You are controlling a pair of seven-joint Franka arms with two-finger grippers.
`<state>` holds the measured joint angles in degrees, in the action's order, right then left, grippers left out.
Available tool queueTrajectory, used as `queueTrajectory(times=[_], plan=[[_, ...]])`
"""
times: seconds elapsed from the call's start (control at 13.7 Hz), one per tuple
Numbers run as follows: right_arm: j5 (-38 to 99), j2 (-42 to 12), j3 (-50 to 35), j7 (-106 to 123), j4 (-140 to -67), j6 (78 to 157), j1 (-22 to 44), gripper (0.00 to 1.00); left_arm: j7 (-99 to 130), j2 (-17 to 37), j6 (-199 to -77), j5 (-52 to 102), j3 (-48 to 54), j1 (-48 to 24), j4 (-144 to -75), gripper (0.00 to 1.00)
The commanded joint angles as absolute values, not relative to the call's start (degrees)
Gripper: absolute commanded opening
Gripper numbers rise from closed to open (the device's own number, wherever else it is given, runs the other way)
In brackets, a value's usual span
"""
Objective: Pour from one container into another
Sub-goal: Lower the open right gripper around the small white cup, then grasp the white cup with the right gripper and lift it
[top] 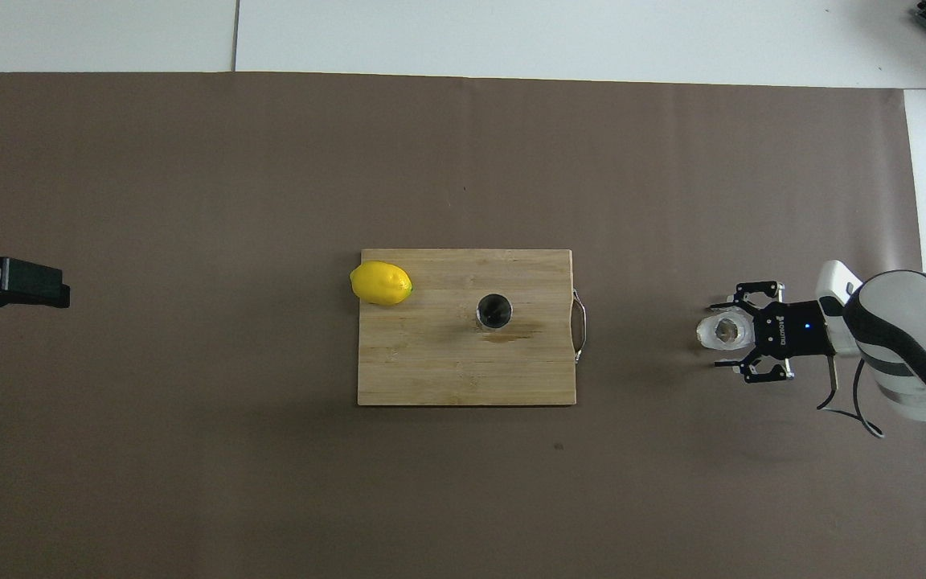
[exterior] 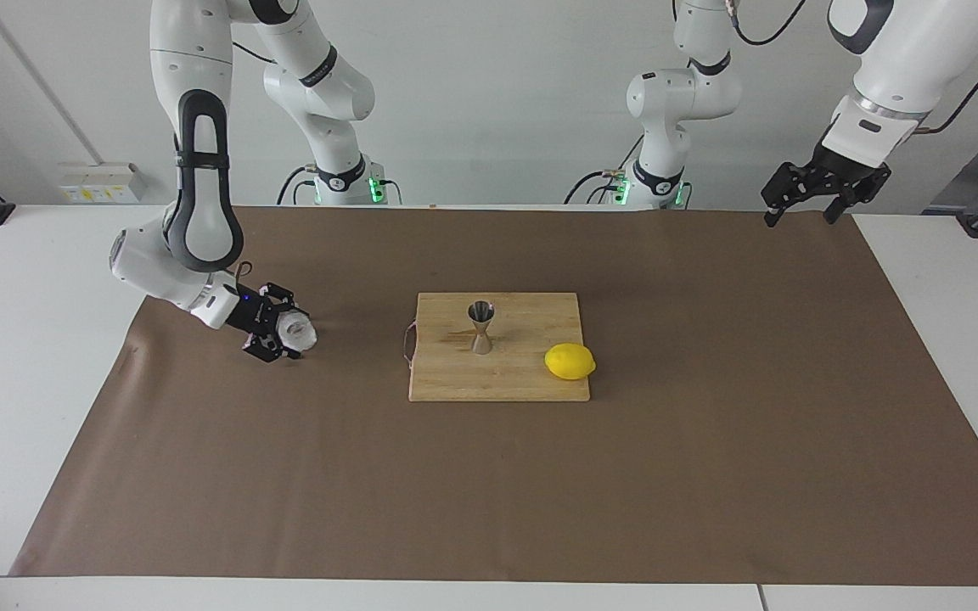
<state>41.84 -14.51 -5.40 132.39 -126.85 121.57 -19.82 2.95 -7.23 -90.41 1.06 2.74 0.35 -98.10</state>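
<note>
Step in hand: the grasp. The right gripper (exterior: pixel 283 339) straddles the cup (exterior: pixel 296 332) on the brown mat toward the right arm's end; whether it grips cannot be told. The left gripper (exterior: pixel 801 212) waits, released. Next, I judge: lift level, carry to the jigger (exterior: pixel 481 326) on the board (exterior: pixel 523 382).

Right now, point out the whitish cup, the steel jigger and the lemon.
whitish cup (top: pixel 723 330), overhead view, open top.
steel jigger (exterior: pixel 481 327), facing view, narrow waist.
lemon (exterior: pixel 570 361), facing view, middle of the peel.
</note>
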Motion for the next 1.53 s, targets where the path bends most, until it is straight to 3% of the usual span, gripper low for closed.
queueTrajectory(times=[0.0,0.15,0.29,0.8,1.09,1.46], plan=[[43.95,-13.97,-5.54,134.03,-127.88,121.29,-19.95,0.53,2.64,-8.00,-92.27,0.18,2.81,0.00,-98.96,1.00],[43.95,-13.71,-5.54,133.86,-127.88,121.20,-19.95,0.21,2.72,-8.00,-93.51,0.26,2.99,-0.44,-99.32,1.00],[43.95,-13.45,-5.54,133.68,-127.79,121.29,-19.95,0.02,2.55,-8.09,-93.43,0.26,2.90,-1.67,-99.40,1.00],[43.77,-7.13,-5.62,124.83,-127.18,121.73,-15.56,0.00,2.99,-8.09,-93.34,0.26,2.90,-1.50,-99.75,1.00],[42.63,-4.49,-5.62,114.11,-124.90,122.34,-8.90,0.00,2.90,-8.17,-93.16,0.35,2.90,-1.50,-99.76,1.00],[34.21,-4.92,-5.71,96.46,-119.19,124.28,0.51,0.00,2.64,-8.17,-94.39,0.35,3.25,0.77,-100.28,1.00]])
